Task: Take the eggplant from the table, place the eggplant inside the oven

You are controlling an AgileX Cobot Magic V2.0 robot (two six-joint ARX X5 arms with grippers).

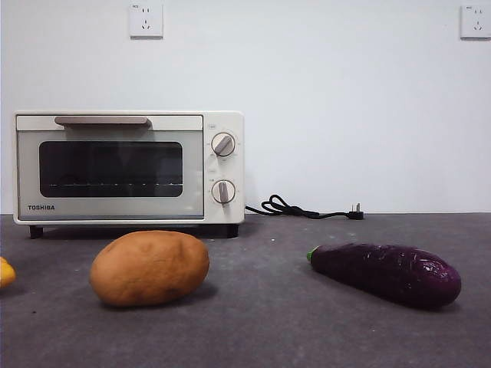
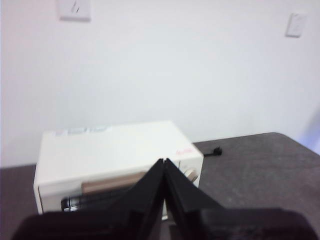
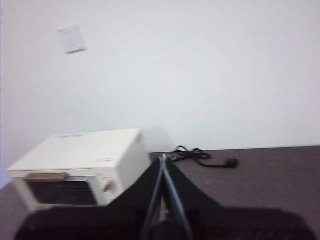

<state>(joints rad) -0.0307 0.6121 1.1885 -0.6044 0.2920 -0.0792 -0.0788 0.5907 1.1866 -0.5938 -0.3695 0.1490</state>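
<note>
The dark-purple eggplant (image 1: 387, 272) lies on the grey table (image 1: 268, 330) at the front right, green stem end pointing left. The cream TOSHIBA oven (image 1: 129, 167) stands at the back left with its glass door closed. Neither arm shows in the front view. My left gripper (image 2: 165, 161) is shut and empty, held high above and in front of the oven (image 2: 117, 162). My right gripper (image 3: 163, 158) is likewise shut and empty, raised to the right of the oven (image 3: 82, 167). The eggplant is out of both wrist views.
A brown-orange potato (image 1: 149, 267) sits front left, in front of the oven. A yellow object (image 1: 5, 272) peeks in at the left edge. The oven's black power cord (image 1: 307, 209) lies along the back wall, unplugged.
</note>
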